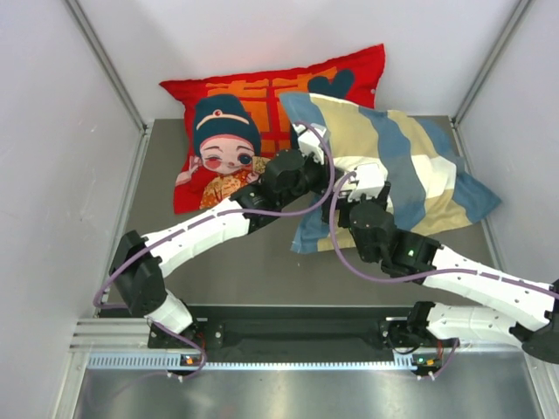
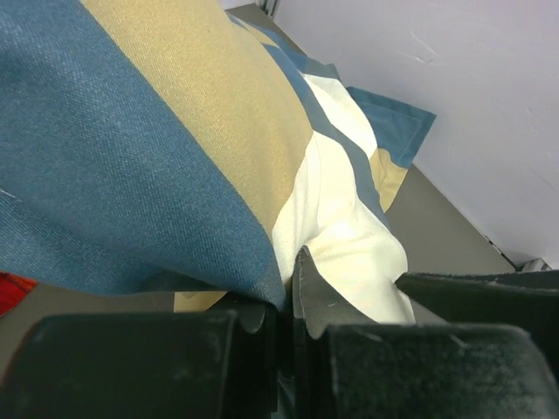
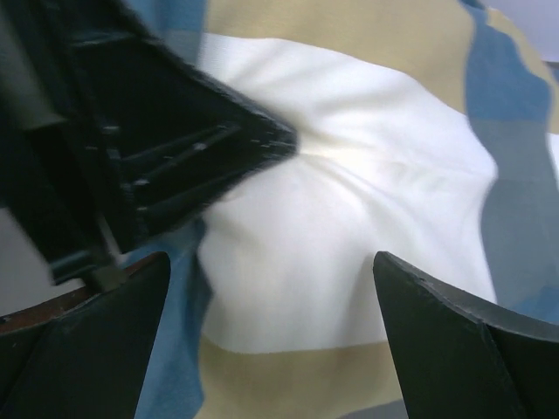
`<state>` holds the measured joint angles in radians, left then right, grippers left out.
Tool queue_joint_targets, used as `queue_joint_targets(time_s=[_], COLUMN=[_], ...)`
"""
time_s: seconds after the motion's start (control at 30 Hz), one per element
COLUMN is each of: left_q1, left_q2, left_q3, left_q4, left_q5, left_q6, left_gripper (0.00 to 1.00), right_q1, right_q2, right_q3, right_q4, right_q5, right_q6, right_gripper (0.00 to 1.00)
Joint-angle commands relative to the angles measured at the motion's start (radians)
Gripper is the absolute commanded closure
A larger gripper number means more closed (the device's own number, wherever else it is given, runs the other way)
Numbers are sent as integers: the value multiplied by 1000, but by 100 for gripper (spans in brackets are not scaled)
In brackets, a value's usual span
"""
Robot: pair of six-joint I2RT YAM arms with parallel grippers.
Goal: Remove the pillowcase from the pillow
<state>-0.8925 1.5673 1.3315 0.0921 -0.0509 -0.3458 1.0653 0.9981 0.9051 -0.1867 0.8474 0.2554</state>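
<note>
Pillowcase (image 1: 397,161) edge pinched tight in left end effector (image 2: 293,292), seemingly to pull it off; right end effector (image 3: 271,262) gapes wide above.

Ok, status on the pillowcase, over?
Left pincer shut on pillowcase. Right pincer open above its cream panel. Pillow not in sight. Red cushion behind, not blocking.

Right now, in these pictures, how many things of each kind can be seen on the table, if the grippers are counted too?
Cushions: 1, the red cushion
Pillowcases: 1, the pillowcase
Grippers: 2, the left gripper and the right gripper
Total: 4
</note>
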Motion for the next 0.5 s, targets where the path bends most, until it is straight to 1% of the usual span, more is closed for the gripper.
queue_joint_targets(time_s=[0.0,0.07,0.13,0.3,0.33,0.37,0.4,0.43,0.47], left_q1=[-6,-6,-6,-6,-6,-6,-6,-6,-6], left_q2=[-121,-141,-153,-174,-176,-176,-177,-181,-187], left_q3=[64,61,57,67,67,69,67,67,67], left_q4=[152,152,150,155,155,153,152,150,141], left_q5=[-10,-12,-18,22,37,45,46,46,46], left_q6=[-1,-19,-33,-55,-65,-68,-71,-70,-68], left_gripper=[100,100,100,100,100,100,100,100,100], right_q1=[22,24,24,24,24,24,24,24,22], right_q2=[7,26,48,86,96,97,97,97,97], right_q3=[14,15,15,8,6,5,5,6,9], right_q4=[-46,-89,-118,-119,-103,-100,-96,-85,-77], right_q5=[221,280,303,303,297,291,274,263,248], right_q6=[57,82,105,131,130,133,131,124,116], right_gripper=[0,0,0,0,5,16,34,45,61])
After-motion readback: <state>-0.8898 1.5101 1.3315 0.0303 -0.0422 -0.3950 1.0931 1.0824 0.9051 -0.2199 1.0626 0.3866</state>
